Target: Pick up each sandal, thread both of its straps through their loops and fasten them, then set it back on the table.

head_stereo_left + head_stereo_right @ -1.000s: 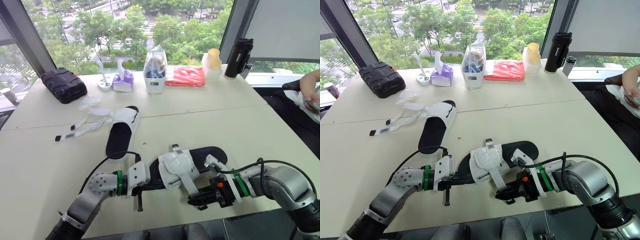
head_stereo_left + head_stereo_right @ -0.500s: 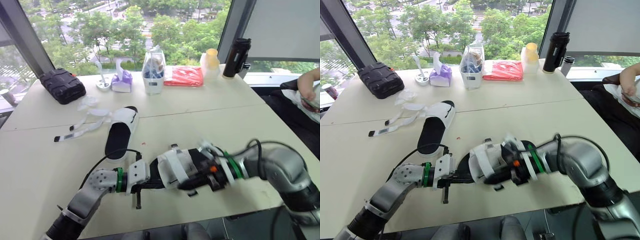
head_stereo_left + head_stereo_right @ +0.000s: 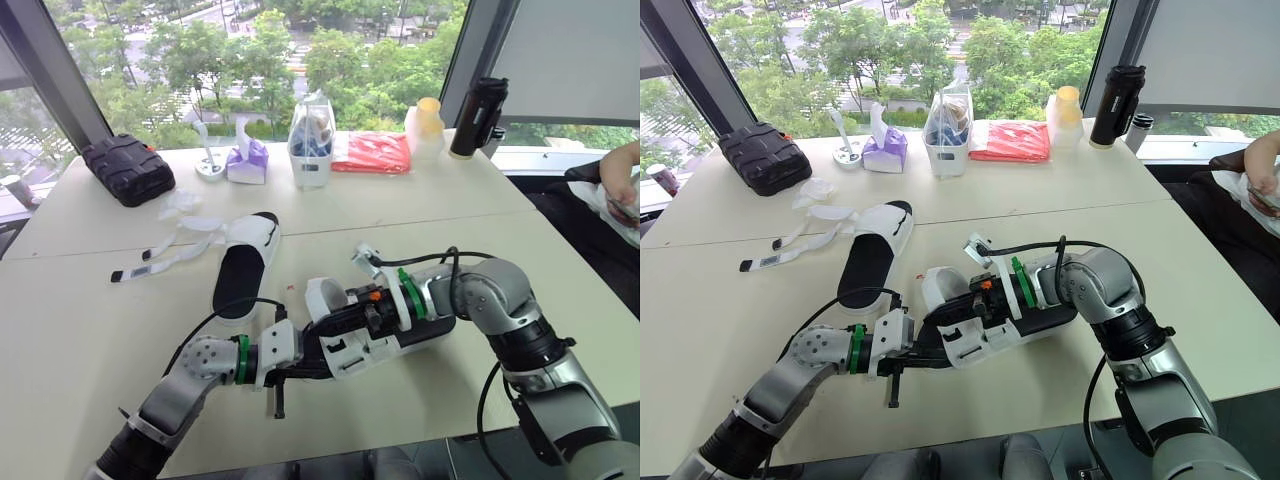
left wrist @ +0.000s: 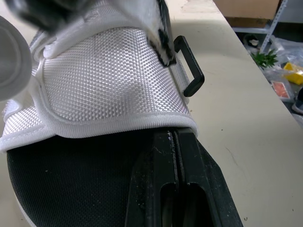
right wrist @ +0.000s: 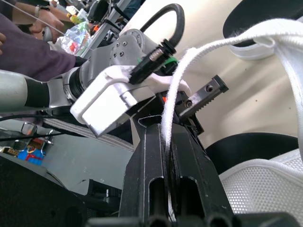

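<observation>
The near sandal point(image 3: 415, 322), black-soled with white mesh straps, lies at the table's front middle. My left gripper point(image 3: 305, 362) is shut on the edge of its sole point(image 4: 71, 179), just below the wide strap point(image 4: 109, 90) and its black loop point(image 4: 190, 66). My right gripper point(image 3: 335, 318) reaches across the sandal from the right and is shut on a narrow white strap point(image 5: 189, 66), which curls up in a loop point(image 3: 322, 294). The second sandal point(image 3: 245, 265) lies flat further back left, its loose straps point(image 3: 170, 250) spread out to the left.
Along the far edge stand a black case point(image 3: 127, 170), a tissue pack point(image 3: 246, 160), a clear bag of items point(image 3: 310, 140), a red packet point(image 3: 370, 152), a yellow-lidded bottle point(image 3: 425, 128) and a black flask point(image 3: 478, 115). A person's arm point(image 3: 622, 170) shows at the right edge.
My right gripper has swung from the sandal's front right over to its left side, drawing the white strap across with it. The left gripper has kept its hold.
</observation>
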Controlling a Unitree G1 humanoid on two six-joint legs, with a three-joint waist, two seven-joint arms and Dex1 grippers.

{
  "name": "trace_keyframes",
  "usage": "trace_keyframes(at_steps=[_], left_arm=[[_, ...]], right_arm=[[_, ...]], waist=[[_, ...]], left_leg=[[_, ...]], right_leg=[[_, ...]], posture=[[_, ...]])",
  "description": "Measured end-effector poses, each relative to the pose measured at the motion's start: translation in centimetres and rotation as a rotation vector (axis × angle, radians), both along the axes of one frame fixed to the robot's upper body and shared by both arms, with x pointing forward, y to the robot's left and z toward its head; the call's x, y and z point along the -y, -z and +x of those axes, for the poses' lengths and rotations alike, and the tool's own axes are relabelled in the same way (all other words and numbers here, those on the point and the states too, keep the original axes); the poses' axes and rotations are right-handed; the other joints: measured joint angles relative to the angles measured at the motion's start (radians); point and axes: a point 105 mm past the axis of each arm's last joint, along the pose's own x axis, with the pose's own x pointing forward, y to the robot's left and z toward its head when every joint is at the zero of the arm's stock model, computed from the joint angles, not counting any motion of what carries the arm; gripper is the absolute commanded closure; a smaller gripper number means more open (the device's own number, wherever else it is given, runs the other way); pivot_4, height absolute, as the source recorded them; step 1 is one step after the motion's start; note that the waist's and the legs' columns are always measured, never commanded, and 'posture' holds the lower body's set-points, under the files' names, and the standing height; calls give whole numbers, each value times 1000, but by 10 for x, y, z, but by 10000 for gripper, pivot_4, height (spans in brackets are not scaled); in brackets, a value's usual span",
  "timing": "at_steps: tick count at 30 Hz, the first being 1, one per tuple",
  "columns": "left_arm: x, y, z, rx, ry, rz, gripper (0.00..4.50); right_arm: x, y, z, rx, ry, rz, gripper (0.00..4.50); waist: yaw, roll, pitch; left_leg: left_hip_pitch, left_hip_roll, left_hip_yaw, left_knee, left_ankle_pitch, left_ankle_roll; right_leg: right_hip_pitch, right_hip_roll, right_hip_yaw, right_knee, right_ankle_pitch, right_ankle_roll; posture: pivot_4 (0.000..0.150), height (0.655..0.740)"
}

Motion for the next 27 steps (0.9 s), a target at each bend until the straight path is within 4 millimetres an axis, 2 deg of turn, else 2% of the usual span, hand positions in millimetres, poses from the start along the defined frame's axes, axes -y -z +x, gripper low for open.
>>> trace_keyframes(at_steps=[12,27], left_arm=[[0,0,0,1,-3,-1,45000],[0,2,0,-3,-9,2,45000]], right_arm=[[20,17,-8,61,-70,-89,43936],[19,22,-12,138,-110,-103,43936]], waist=[[0,0,0],[-1,-3,-8]], left_leg=[[1,0,0,0,0,0],[1,0,0,0,0,0]], right_leg=[[1,0,0,0,0,0],[1,0,0,0,0,0]], posture=[[1500,7400],[1500,7400]])
